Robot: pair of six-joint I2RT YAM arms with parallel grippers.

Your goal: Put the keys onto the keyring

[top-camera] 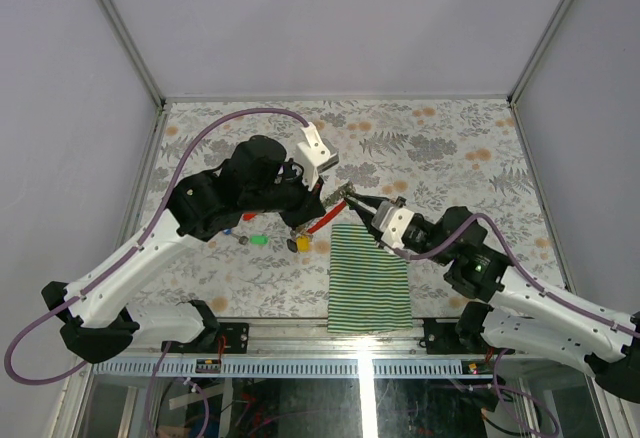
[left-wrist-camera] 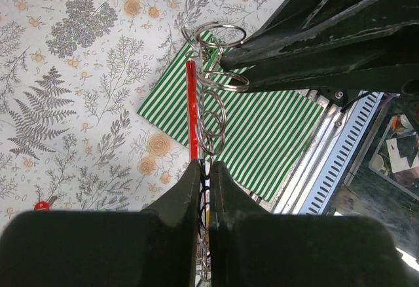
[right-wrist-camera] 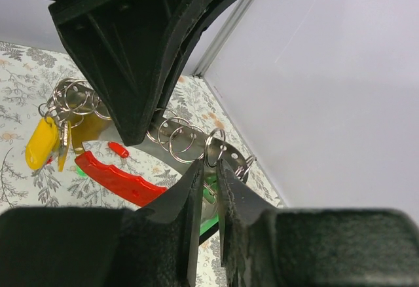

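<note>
At table (top-camera: 450, 148) centre, top view: keyring (top-camera: 322, 220) held between the two arms, at the far edge of the cloth (top-camera: 370, 278).
Top view, left gripper (top-camera: 300, 224): at the keyring's left end; jaws hidden here.
Top view, right gripper (top-camera: 350, 196): at the keyring's right end.
Top view, yellow key (top-camera: 299, 244): just below the left end, apparently hanging from the keyring.
Top view, off the keyring: green key (top-camera: 259, 240), red key (top-camera: 248, 216) and blue key (top-camera: 228, 229) lie on the table to the left, apart from it.
Left wrist view, left gripper: jaws pressed together on the keyring's metal strip (left-wrist-camera: 191, 110), which rises from between them.
Left wrist view, rings (left-wrist-camera: 213, 107): a row of split rings beside the red strip; the right gripper's tip meets the upper ones.
Right wrist view, right gripper: jaws a slit apart, one ring standing between the tips; whether they pinch it, cannot tell.
Right wrist view, yellow key: dangles from a cluster of rings at the far end.
Done, as judged: one key on, the yellow one.
Left, as judged: green, red and blue keys to be fetched and threaded; most of the task remains.
</note>
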